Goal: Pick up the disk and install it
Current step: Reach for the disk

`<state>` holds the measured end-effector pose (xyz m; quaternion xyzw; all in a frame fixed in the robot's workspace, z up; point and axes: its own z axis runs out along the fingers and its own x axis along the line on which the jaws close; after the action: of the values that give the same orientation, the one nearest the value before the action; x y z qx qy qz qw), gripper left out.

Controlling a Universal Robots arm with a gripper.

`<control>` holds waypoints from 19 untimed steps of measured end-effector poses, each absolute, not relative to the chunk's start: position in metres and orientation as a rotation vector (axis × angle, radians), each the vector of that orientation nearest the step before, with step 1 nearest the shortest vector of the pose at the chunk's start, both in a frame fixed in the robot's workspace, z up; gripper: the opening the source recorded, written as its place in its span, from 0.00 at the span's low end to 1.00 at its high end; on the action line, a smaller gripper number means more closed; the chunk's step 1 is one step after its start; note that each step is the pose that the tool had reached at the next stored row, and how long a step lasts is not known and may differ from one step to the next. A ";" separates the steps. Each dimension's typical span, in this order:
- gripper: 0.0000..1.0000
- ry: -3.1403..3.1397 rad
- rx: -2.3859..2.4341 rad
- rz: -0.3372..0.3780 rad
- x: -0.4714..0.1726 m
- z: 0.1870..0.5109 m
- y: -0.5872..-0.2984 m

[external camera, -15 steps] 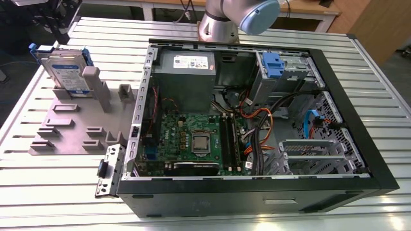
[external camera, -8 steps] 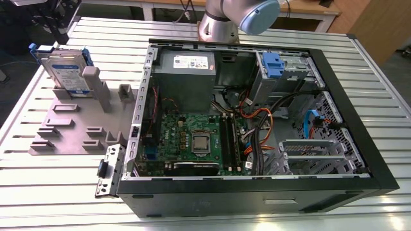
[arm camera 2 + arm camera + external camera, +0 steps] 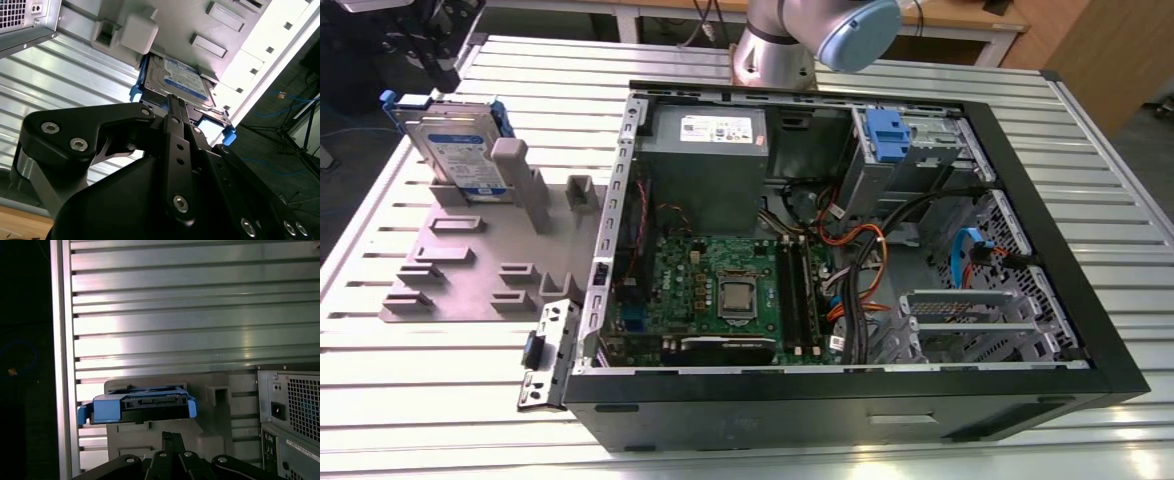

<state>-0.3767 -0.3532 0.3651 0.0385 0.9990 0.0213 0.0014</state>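
Propped upright in grey holder (image 3: 454,272) at ten o'clock of computer case (image 3: 854,412), keeping disk (image 3: 458,150) graspable; nearby, gripper (image 3: 169,436) jaws pressed together, empty.

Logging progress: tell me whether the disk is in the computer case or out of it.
Out. The disk stands in the grey holder on the table, at the exterior view's left of the open computer case.

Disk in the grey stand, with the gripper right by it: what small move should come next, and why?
Probably open the gripper first. Its fingers look pressed together while lined up with the edge of the disk, which stands upright in the grey stand and is not yet gripped.
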 end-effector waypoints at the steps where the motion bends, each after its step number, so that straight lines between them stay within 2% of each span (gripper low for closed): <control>1: 0.11 3.136 0.121 0.067 -0.377 0.365 -0.353; 19: 0.11 3.136 0.121 0.067 -0.383 0.364 -0.353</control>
<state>-0.3831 -0.3532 0.3641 0.0385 0.9990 0.0213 0.0014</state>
